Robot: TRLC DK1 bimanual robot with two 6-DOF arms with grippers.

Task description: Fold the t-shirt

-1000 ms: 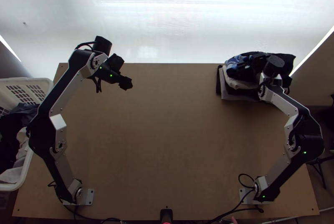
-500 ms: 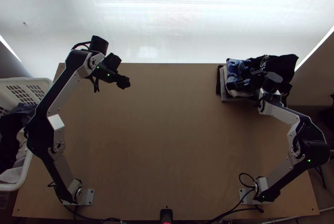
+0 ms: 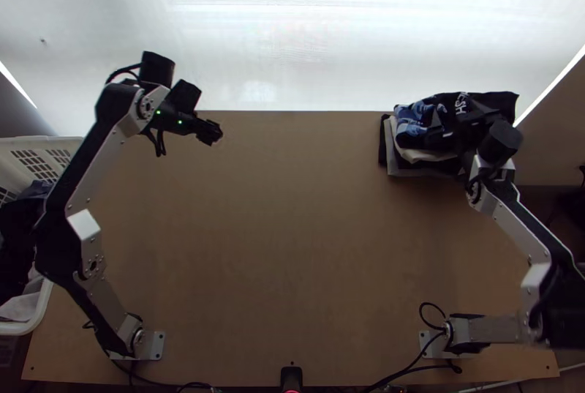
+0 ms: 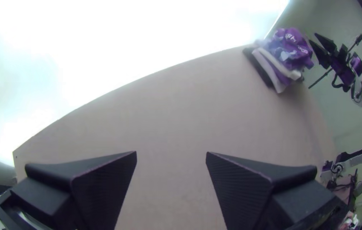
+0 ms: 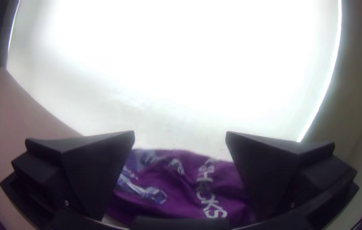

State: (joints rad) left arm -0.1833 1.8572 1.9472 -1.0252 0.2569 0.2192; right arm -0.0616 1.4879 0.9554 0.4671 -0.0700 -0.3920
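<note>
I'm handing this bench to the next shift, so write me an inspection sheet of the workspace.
Surface: wooden table, small dark marks at its near corners
Job's things: dark printed garment, likely the t-shirt, rumpled atop a folded stack, far right
Clutter: white basket of clothes, left edge
Left gripper: open, over far left
Right gripper: open, near the garment
Cables: black cables by both arm bases
Surroundings: bright white screen beyond far edge

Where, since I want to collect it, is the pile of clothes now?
In the top view, the pile sits at the far right corner of the table, by the right arm.
</note>
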